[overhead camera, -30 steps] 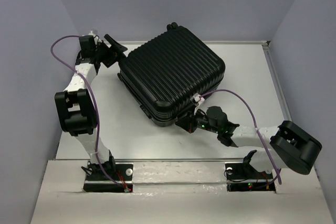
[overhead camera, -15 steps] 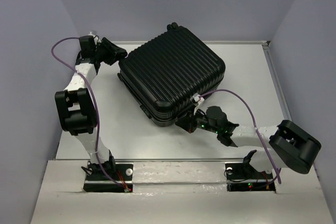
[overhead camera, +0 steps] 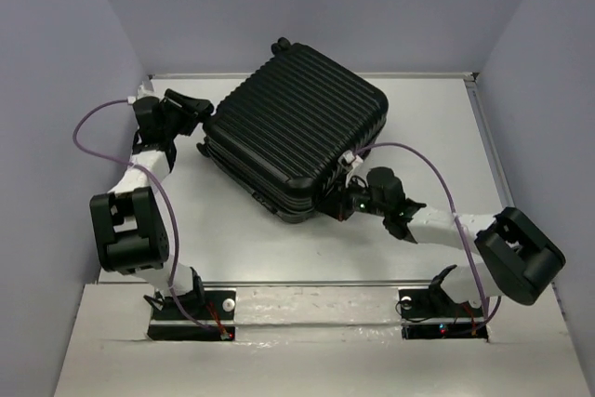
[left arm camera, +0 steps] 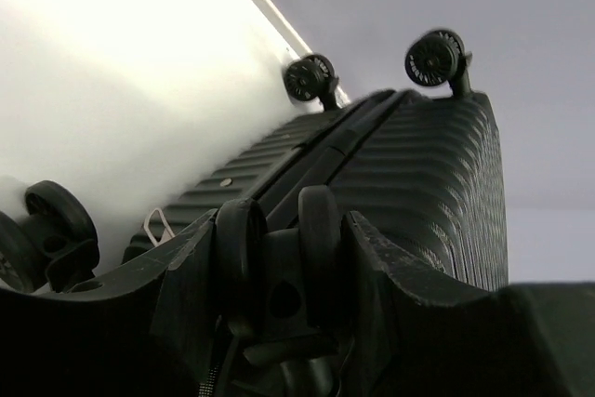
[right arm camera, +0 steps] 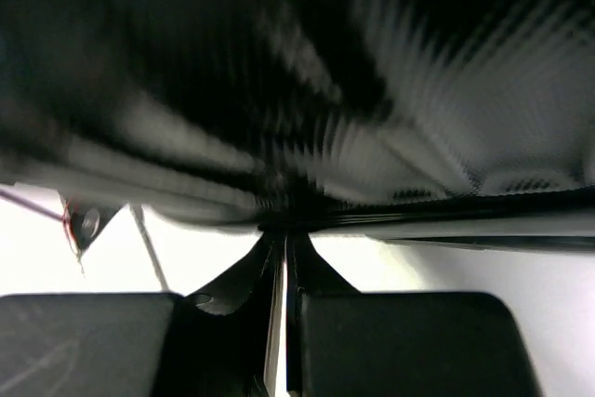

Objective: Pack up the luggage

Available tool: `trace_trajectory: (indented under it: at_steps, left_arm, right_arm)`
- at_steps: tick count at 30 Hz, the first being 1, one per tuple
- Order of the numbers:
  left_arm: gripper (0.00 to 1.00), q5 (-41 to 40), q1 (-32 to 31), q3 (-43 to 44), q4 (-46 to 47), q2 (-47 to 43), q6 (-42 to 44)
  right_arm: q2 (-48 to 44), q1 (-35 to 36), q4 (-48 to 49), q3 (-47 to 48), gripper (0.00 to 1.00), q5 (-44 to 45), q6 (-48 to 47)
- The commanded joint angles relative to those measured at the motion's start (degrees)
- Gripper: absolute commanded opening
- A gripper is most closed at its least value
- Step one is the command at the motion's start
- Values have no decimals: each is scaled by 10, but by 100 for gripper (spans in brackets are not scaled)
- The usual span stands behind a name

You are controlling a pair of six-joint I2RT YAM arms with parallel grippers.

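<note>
Luggage hogs the far middle of the table. Plenty of open room on the right and along the near strip on the left. Left side's tight: the left gripper, clamped round a corner wheel, fills the gap toward the wall. The right gripper, pinched closed, crowds the near corner.
</note>
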Motion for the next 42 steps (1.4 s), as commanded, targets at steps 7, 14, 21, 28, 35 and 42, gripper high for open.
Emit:
trace_trajectory:
  at_steps: [7,14,21,28,35,42]
  left_arm:
    - [6,73,46,-187,6,-211,18]
    - [6,103,94,-145,14,-161,3]
    - [6,78,47,-249,50,-230,-10]
    - [6,66,6,-338,73,-301,-15]
    - [6,-18,-148,-377,88,-380,-51]
    - [6,-66,-273,-399,115,-430,-91]
  right_arm:
    - [14,-104,56,77,7,-85,29]
    - [5,126,249,-149,7,-37,160]
    - [12,11,93,58,7,-64,93]
    - [36,-96,28,185,7,-95,76]
    - [45,-72,-39,179,7,-28,28]
    - [162,180,-20,159,7,235,55]
